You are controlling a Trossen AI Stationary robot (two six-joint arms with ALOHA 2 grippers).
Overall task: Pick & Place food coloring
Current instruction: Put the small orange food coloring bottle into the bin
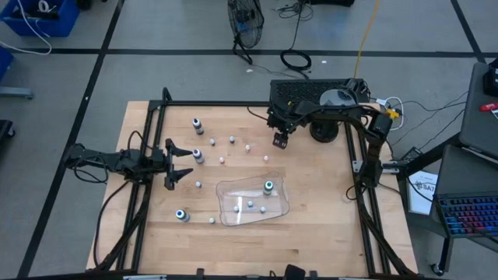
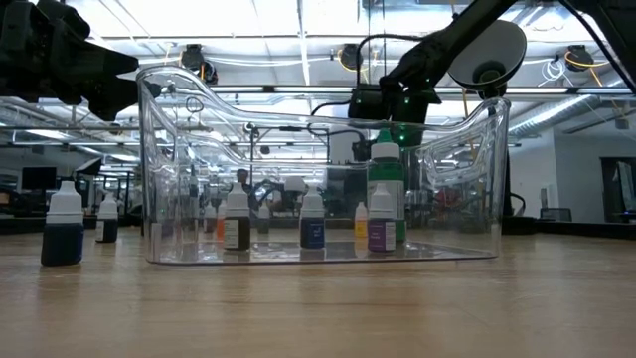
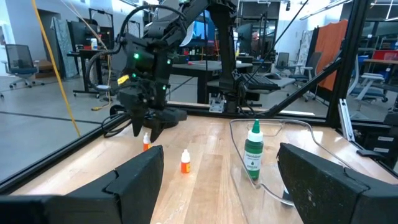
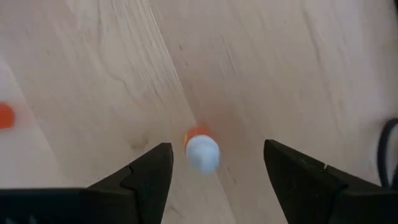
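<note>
Directly under my right gripper (image 4: 214, 165), fingers spread: small orange bottle with white cap (image 4: 201, 149), upright on wooden table (image 1: 311, 233), centred between fingers. Left gripper (image 1: 180, 163) waits spread, well apart. I judge straight descent suffices.

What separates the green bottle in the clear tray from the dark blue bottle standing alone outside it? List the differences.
1. Place: the green bottle stands inside the clear tray, while the dark blue bottle stands on the bare table outside it.
2. Colour: the first has a green body and the second a dark blue one.
3. Company: the green bottle has smaller bottles beside it, while the dark blue one stands apart.

Both are upright, but the green bottle has a green tip and the dark blue one a white cap.
</note>
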